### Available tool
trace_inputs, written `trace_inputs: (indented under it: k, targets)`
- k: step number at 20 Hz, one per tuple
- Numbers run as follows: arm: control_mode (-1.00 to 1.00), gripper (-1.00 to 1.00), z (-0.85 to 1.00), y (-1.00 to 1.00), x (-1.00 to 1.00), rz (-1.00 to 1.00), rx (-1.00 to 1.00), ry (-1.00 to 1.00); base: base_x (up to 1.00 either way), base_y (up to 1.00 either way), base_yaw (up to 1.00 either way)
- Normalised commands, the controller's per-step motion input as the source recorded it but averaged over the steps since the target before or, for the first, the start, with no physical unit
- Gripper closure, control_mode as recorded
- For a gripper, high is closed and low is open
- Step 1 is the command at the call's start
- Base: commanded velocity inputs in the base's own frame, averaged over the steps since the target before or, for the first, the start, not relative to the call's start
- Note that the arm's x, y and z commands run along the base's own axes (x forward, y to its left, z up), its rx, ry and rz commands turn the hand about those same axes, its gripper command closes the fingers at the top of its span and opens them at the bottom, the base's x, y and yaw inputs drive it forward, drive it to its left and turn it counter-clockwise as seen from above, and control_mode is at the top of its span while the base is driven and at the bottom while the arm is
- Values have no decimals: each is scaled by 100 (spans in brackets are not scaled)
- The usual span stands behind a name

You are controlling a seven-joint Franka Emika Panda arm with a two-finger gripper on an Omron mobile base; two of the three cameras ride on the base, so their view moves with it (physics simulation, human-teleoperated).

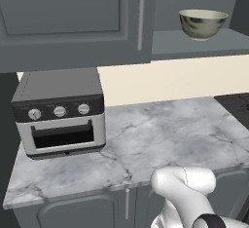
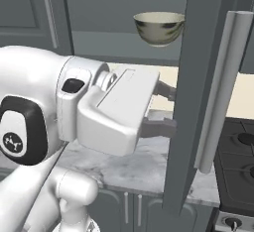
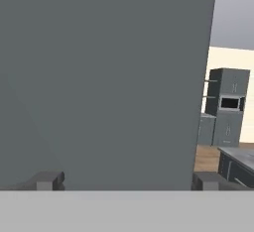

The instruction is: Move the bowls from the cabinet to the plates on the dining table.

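The pincer stands wide open and holds nothing; in the right base view its two dark fingers reach out from the white hand toward the edge of the open cabinet door, one above the other, with the door's edge right at their tips. In the hand view the flat grey inside face of that door lies close ahead, and the two finger tips sit far apart, one at the lower left and one at the lower right by the door's edge. A long silver bar handle runs down the outer face of the door. Below and beyond the hand lies a marble counter bearing a toaster oven at its left end, with a dark stovetop to its right. Above the counter, the cabinet stands open on its right side, and the cream-beige bowl sits upright on its shelf, well above the pincer. Past the door in the hand view, a dark tall unit stands against a cream wall far off.
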Motion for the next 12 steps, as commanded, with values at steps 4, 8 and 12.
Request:
trace_inputs:
  k: [4, 8, 12]
  targets:
    - [-100, -100, -12, 10, 34, 0, 0, 0, 0, 0, 0]
    - [-100, -100, 0, 41, 5, 0, 0, 0, 0, 0, 0]
    - [-100, -100, 0, 56, 0, 0, 0, 0, 0, 0, 0]
